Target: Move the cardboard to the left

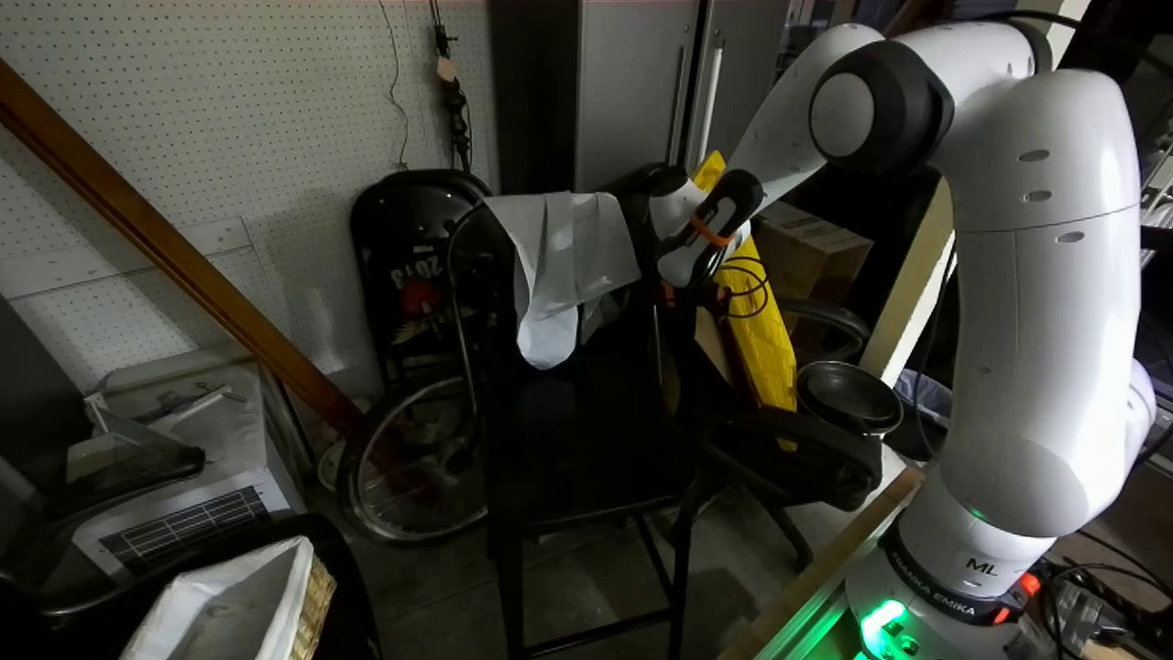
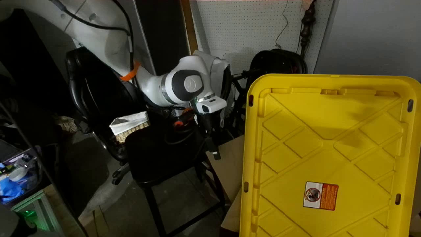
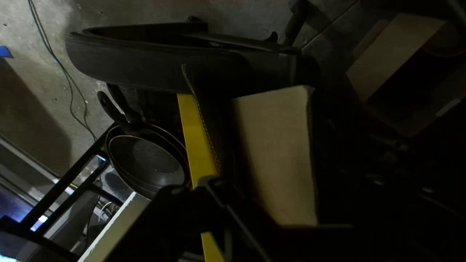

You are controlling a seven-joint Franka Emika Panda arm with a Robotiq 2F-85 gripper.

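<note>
Along the right side of an exterior view rises our arm (image 1: pixel 1054 321), reaching across toward a black chair (image 1: pixel 586 440). Next in size comes a tilted yellow lid (image 2: pixel 329 154), hiding part of the cardboard (image 2: pixel 228 163). We see the cardboard between the chair and the lid, a bare tan face slanting downward; with so much covered, we can only judge that its long axis runs that way too. Our end effector (image 2: pixel 213 152), smaller yet, points its fingertips down at the sheet's upper corner, so from it the cardboard lies below and toward the lid. The fingers are parted and closing; we cannot tell whether they touch. Our move left turns, we think, on straddling that upper edge, because the lid seems to crowd the sheet's other side.
</note>
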